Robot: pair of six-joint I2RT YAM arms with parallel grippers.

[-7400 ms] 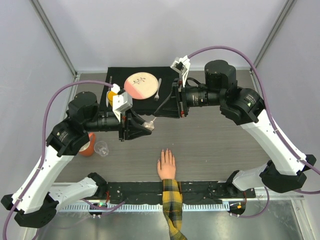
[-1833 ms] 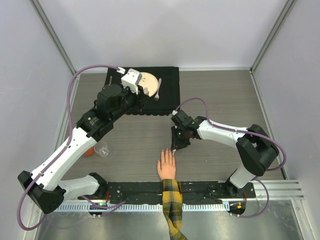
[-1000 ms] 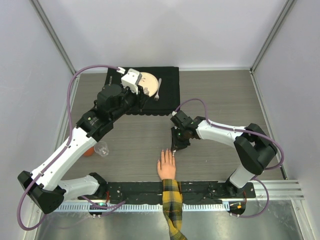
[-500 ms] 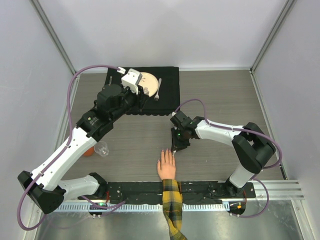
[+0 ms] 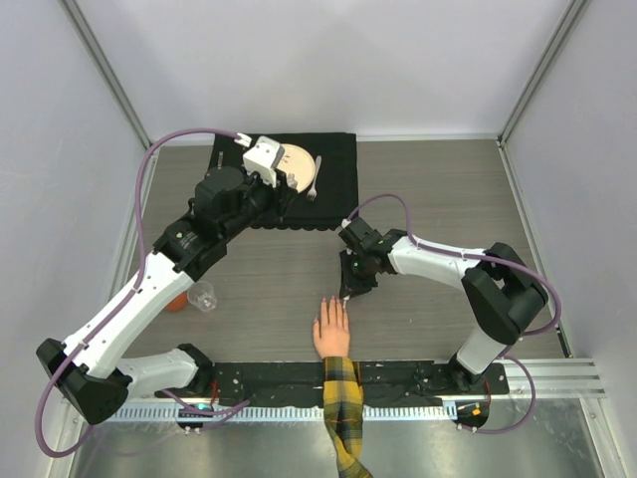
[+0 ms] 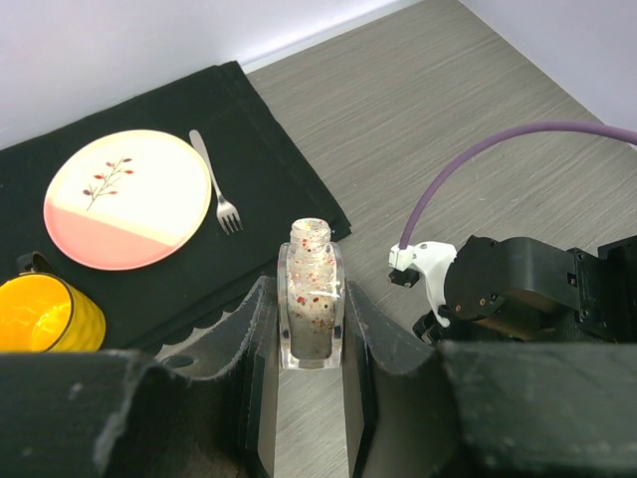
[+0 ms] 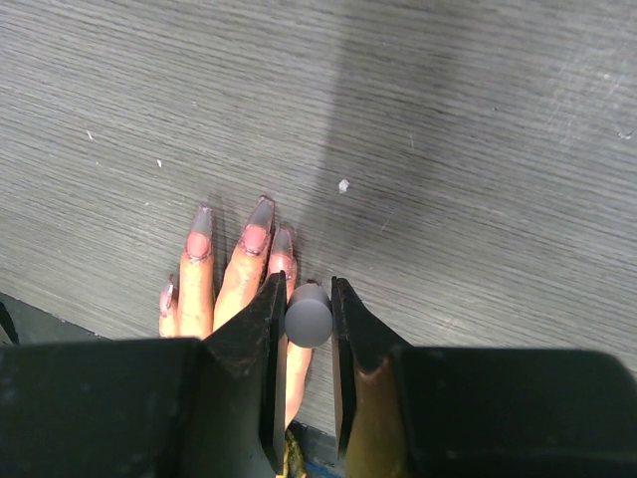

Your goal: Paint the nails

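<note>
A flesh-coloured hand (image 5: pixel 331 334) with a yellow-and-black plaid sleeve lies flat at the near table edge, fingers pointing away. In the right wrist view its long pinkish nails (image 7: pixel 255 237) show on several fingers. My right gripper (image 5: pixel 346 291) (image 7: pixel 309 316) is shut on a round grey brush cap (image 7: pixel 309 316), seen end-on. It is held just over the finger at the right of the hand; the brush below is hidden. My left gripper (image 5: pixel 282 199) (image 6: pixel 312 344) is shut on an open clear bottle (image 6: pixel 312 294) of glittery polish, upright, near the mat's edge.
A black mat (image 5: pixel 336 159) at the back holds a pink-and-cream plate (image 5: pixel 294 169), a fork (image 5: pixel 316 179) and a yellow mug (image 6: pixel 45 314). A clear cup (image 5: pixel 202 295) and an orange object (image 5: pixel 176 302) stand at the left, under the left arm.
Since the earliest frame the right arm has come down to the hand's fingertips and the left arm has drawn back toward the mat. In the last second the right gripper shifted only slightly.
</note>
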